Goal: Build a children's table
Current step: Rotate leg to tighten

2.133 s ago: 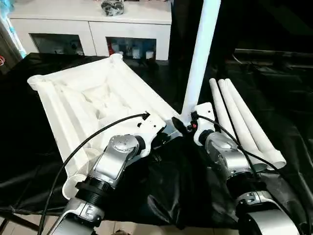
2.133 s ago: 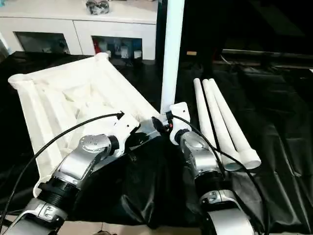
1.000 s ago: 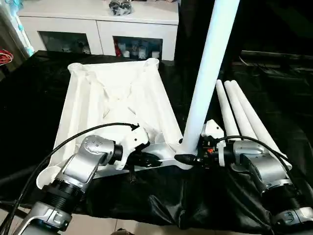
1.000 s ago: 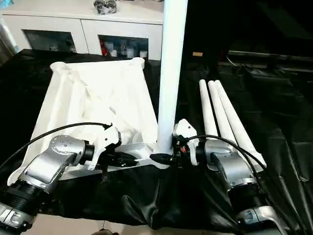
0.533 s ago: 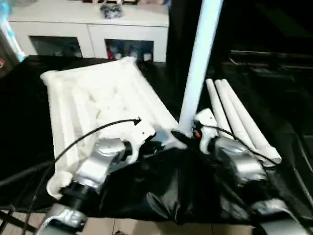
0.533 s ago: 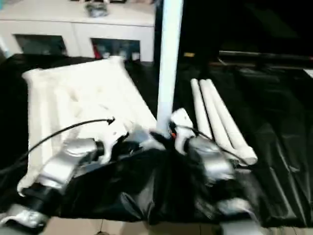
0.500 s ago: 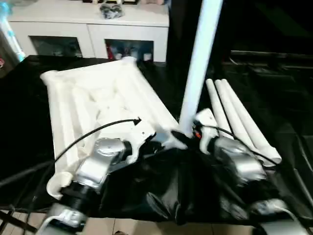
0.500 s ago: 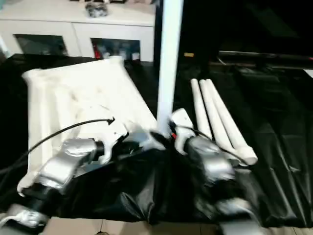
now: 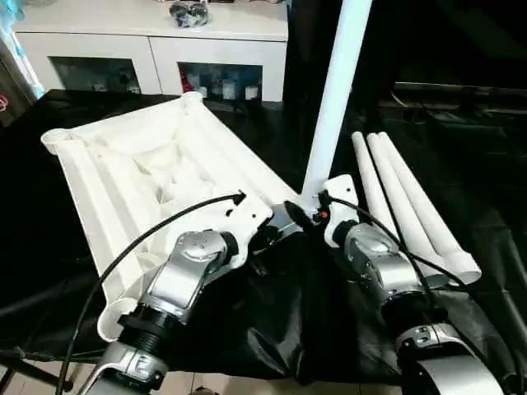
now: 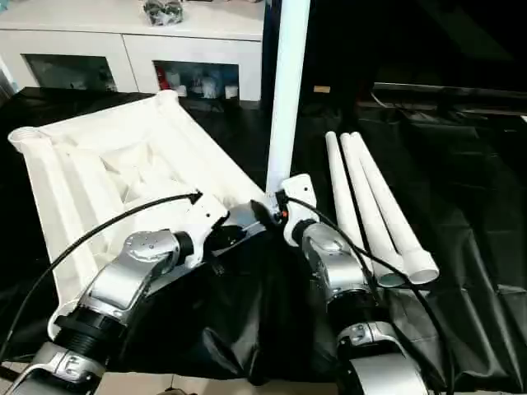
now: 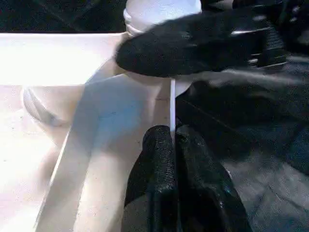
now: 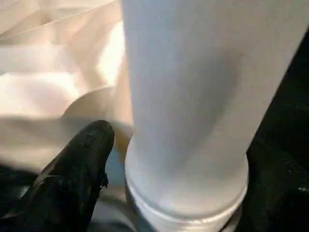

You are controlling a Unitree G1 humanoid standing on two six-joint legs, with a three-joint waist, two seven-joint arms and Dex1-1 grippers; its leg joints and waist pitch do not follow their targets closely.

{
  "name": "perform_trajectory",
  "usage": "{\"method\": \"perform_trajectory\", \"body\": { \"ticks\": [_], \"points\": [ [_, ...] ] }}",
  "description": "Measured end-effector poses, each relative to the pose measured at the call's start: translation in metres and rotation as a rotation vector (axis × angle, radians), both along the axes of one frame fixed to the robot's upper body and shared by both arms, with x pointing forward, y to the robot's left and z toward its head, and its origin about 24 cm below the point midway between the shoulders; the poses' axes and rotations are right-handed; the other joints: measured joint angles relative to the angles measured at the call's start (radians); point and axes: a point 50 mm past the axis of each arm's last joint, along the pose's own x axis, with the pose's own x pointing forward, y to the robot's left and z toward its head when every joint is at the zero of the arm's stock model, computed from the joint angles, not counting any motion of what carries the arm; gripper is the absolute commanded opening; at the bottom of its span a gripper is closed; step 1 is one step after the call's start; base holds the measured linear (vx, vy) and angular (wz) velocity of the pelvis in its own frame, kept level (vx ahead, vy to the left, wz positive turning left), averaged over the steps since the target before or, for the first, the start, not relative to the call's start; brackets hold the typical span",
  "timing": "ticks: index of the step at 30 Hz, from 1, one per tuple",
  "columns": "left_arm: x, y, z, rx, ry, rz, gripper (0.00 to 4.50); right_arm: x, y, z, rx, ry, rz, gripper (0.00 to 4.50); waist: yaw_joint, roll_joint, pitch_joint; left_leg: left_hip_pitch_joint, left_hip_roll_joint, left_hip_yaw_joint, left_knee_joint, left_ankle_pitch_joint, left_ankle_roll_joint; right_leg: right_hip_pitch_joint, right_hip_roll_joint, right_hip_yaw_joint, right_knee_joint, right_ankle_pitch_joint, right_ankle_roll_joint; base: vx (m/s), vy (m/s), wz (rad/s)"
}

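Observation:
The children's table top [image 9: 156, 173] lies upside down on the black cover, ribs up. One white leg [image 9: 333, 99] stands upright in the socket of its near right corner. Three more legs [image 9: 403, 206] lie side by side to the right. My left gripper [image 11: 172, 133] is shut on the thin rim [image 11: 172, 99] of the top, just beside that socket. My right gripper [image 9: 303, 216] is at the base of the upright leg [image 12: 188, 96]. It is open, with one finger [image 12: 77, 174] standing a little off the leg.
A white cabinet [image 9: 148, 49] with glass doors stands behind the table. The black cover [image 9: 280, 313] is crumpled in front of my grippers, near the table's front edge. Dark cloth [image 9: 469, 156] stretches out past the lying legs on the right.
The far end of the table top has swung to the left, with the upright leg staying in its corner. My right forearm has come round from the side toward the front of the leg.

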Motion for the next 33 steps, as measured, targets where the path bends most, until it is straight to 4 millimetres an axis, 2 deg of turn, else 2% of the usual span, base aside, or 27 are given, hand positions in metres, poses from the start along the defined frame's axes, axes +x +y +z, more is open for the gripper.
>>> {"method": "perform_trajectory", "body": {
  "ticks": [11, 17, 19, 33],
  "points": [
    [-0.012, 0.022, 0.002, 0.012, 0.084, -0.241, 0.0, -0.029, -0.037, 0.007, -0.08, 0.046, 0.401, 3.93, 0.012, -0.001, 0.0, 0.0, 0.0, 0.0, 0.0, 0.0, 0.0, 0.0, 0.0, 0.0, 0.0, 0.0, 0.0, 0.0, 0.0, 0.0],
    [-0.016, 0.025, 0.003, 0.021, 0.114, -0.35, 0.0, -0.039, -0.032, 0.009, -0.084, 0.081, 0.533, 3.93, 0.032, -0.001, 0.0, 0.001, 0.0, 0.0, 0.001, 0.0, 0.0, 0.002, 0.0, 0.0, 0.0, 0.0, 0.0, 0.0, 0.0, 0.0],
    [-0.016, 0.026, 0.004, 0.026, 0.119, -0.364, 0.0, -0.04, -0.032, 0.009, -0.078, 0.087, 0.545, 3.69, 0.032, 0.0, 0.0, 0.001, 0.0, 0.0, 0.001, 0.0, 0.0, 0.002, 0.0, 0.0, 0.0, 0.0, 0.0, 0.0, 0.0, 0.0],
    [-0.016, 0.028, 0.004, 0.033, 0.118, -0.39, 0.0, -0.041, -0.034, 0.01, -0.086, 0.105, 0.54, 2.78, 0.034, 0.0, 0.0, 0.001, 0.0, 0.0, 0.001, 0.0, 0.0, 0.002, 0.0, 0.0, 0.0, 0.0, 0.0, 0.0, 0.0, 0.0]
  ]
}}
